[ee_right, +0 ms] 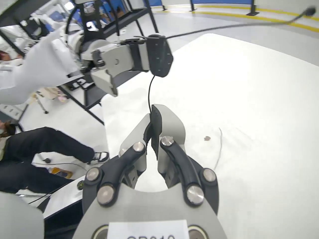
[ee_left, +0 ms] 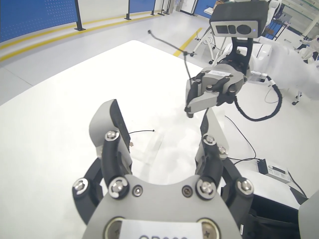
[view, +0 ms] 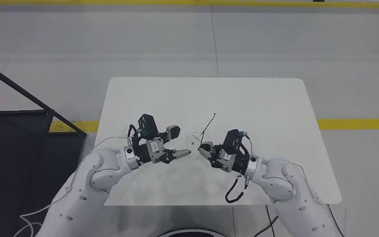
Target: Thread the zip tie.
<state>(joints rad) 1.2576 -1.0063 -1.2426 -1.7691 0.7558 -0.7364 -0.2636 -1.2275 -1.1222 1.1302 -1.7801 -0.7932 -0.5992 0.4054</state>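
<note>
A thin black zip tie [view: 208, 125] stands up from my right gripper [view: 203, 148], which is shut on its lower end well above the white table [view: 266, 106]. In the right wrist view the tie [ee_right: 150, 93] rises from the closed fingertips of that gripper [ee_right: 152, 115], bends and runs off to its small head [ee_right: 309, 11]. My left gripper [view: 180, 142] hovers open close beside it. In the left wrist view its fingers [ee_left: 117, 118] stand wide apart with nothing between them. The right gripper [ee_left: 190, 108] and the bent tie [ee_left: 185, 63] are just beyond them.
A second thin tie [ee_left: 142, 132] lies flat on the table under the grippers, beside a small scrap [ee_right: 206, 138]. A black cable [view: 237, 189] hangs from the right arm near the table's front edge. The far half of the table offers free room.
</note>
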